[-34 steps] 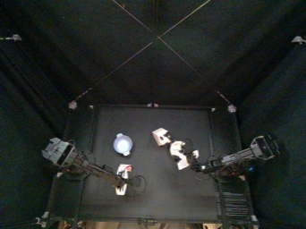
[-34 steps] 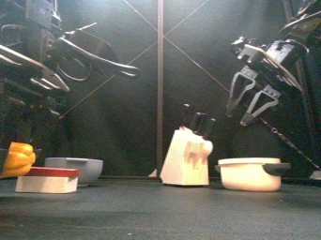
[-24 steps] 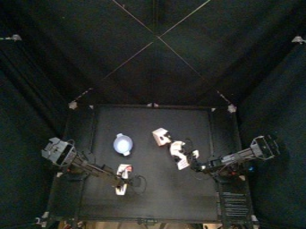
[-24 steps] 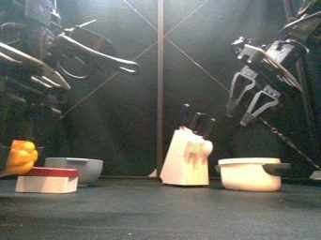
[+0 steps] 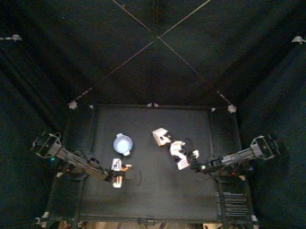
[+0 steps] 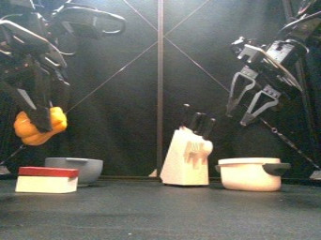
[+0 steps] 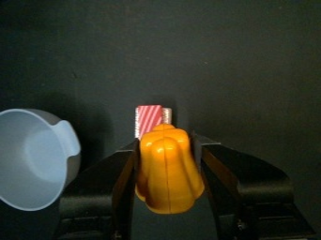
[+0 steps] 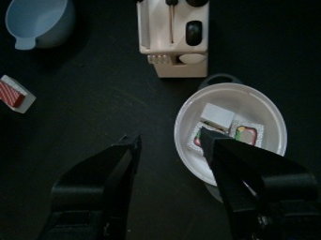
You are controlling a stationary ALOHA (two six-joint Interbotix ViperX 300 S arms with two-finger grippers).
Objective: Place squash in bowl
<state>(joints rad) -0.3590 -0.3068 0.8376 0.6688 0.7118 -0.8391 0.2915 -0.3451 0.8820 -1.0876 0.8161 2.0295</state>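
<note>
My left gripper [image 7: 170, 183] is shut on an orange squash [image 7: 168, 170] and holds it in the air above the table's front left; the squash also shows in the front view [image 6: 39, 126] and the top view [image 5: 114, 165]. The pale blue bowl [image 7: 30, 157] stands on the table beside and below it, in the top view [image 5: 123, 143] and low in the front view [image 6: 75, 168]. My right gripper [image 8: 175, 173] is open and empty, raised at the right [image 6: 254, 101].
A red and white box [image 6: 48, 179] lies in front of the bowl. A white knife block [image 6: 187, 157] stands mid-table. A white handled pot [image 8: 231, 127] with small packets inside sits at the right.
My left gripper has lifted the squash from near table level to well above the bowl's height. The right arm has not moved.
</note>
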